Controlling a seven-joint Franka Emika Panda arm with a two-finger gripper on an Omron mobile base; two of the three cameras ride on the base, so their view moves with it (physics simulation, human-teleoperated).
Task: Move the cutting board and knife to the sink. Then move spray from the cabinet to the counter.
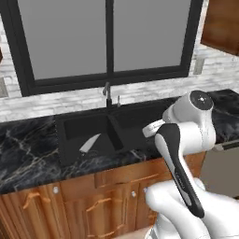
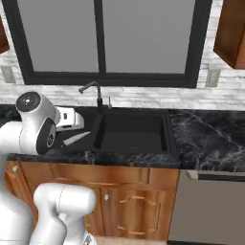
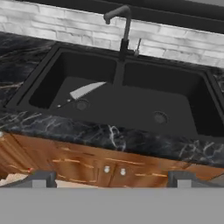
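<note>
Knife (image 3: pixel 85 91) lies in the left basin of the black sink (image 3: pixel 131 70), blade pale grey, slanted w/ its tip toward the divider and faucet (image 3: pixel 122 26); it also shows in the left base view (image 1: pixel 90 143) and right base view (image 2: pixel 76 138). So the knife half of step one looks done. Cutting board: can't find it in the sink basins or on the counter (image 3: pixel 109 138) stretches visible here, so can't tell whether it's been moved or is lying somewhere hidden. Spray and the cabinet shelf: can't place them either; only corners of reddish wall cabinets (image 2: pixel 232 33) at the upper right. Judgement: robot is btwn steps, backed off from the sink front edge, arm folded up over the base. Jaws stand fully apart, released, holding nothing and touching nothing; the gripper (image 3: pixel 109 180) shows just its two dark tips, wide apart, aimed at the counter's front edge and the lower cabinet doors (image 3: pixel 87 168). Next move prob. calls for locating the board (if not yet in the sink), else turning/driving toward the wall cabinet w/ the spray, then reaching in w/ jaws kept wide.
</note>
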